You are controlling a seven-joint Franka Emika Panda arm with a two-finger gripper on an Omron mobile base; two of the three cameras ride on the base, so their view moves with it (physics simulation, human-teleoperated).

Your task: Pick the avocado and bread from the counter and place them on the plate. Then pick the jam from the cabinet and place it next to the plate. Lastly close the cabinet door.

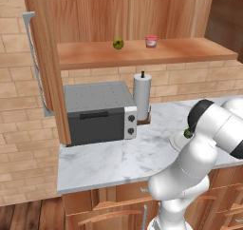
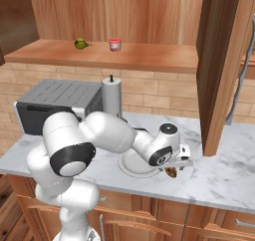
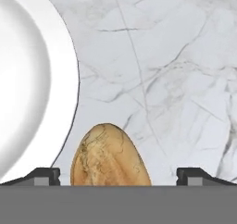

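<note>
The tan bread (image 3: 109, 158) lies on the marble counter (image 3: 162, 79) just right of the white plate (image 3: 41, 79). My gripper (image 3: 118, 176) is open, with one fingertip on each side of the bread. In the right base view the gripper (image 2: 175, 166) hangs low over the bread (image 2: 171, 172) at the plate's (image 2: 130, 166) right rim. A small dark green avocado (image 1: 188, 133) shows on the plate (image 1: 176, 139), partly hidden by my arm. The red jam (image 1: 151, 41) stands on the shelf of the open cabinet (image 1: 133, 15).
A yellow-green fruit (image 1: 118, 44) lies on the shelf left of the jam. A grey toaster oven (image 1: 99, 112) and a paper-towel roll (image 1: 142, 93) stand at the back of the counter. The open cabinet doors (image 1: 47, 62) (image 2: 219, 70) jut out on both sides.
</note>
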